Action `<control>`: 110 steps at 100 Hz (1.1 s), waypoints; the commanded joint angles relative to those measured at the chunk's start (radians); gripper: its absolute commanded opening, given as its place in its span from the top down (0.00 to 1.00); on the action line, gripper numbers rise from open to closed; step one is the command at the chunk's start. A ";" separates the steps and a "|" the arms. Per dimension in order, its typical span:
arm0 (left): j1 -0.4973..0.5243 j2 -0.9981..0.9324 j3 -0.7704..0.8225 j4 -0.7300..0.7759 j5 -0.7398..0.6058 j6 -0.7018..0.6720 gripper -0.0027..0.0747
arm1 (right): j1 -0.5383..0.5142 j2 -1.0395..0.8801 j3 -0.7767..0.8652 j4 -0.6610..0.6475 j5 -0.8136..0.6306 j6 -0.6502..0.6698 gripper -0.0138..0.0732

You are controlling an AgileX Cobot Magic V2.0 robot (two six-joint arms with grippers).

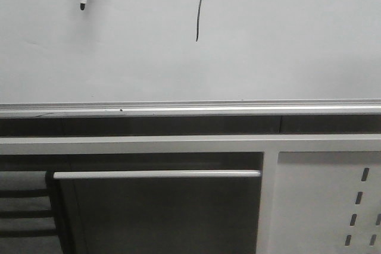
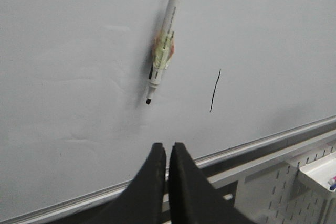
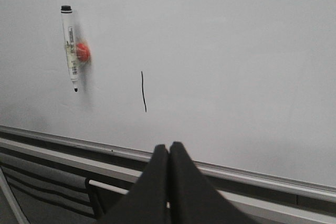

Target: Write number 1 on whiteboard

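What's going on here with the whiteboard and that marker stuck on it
Nothing is being handled right now. The whiteboard already carries a number 1, a thin, slightly curved, near-vertical stroke. The marker sits on the board to the left of the stroke, tip down, with no arm touching it. The left gripper and right gripper are both away from the board, fingers closed together and holding nothing. The writing appears finished.

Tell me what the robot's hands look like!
Only the fingers show, in the wrist views. The left hand has two black, smooth fingers that taper to rounded tips. The right hand looks the same: matte black and wedge-shaped. No cables, markings or sleeves are visible.
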 commanded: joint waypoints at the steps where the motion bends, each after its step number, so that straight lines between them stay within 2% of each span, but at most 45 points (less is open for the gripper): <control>1: 0.002 -0.008 -0.027 -0.002 -0.008 -0.007 0.99 | -0.005 -0.002 -0.015 0.026 -0.063 0.000 0.91; 20: 0.002 -0.009 -0.025 -0.041 -0.010 -0.009 0.99 | -0.005 -0.002 0.010 0.028 -0.056 0.000 0.91; 101: 0.002 -0.009 -0.023 -0.041 -0.010 -0.009 0.99 | -0.005 -0.002 0.017 0.028 -0.056 0.000 0.91; 106: 0.002 -0.009 -0.023 0.016 -0.010 -0.016 0.99 | -0.005 -0.002 0.017 0.028 -0.056 0.000 0.91; 110: 0.006 -0.009 -0.019 0.128 -0.010 -0.085 0.99 | -0.005 -0.002 0.017 0.028 -0.056 0.000 0.91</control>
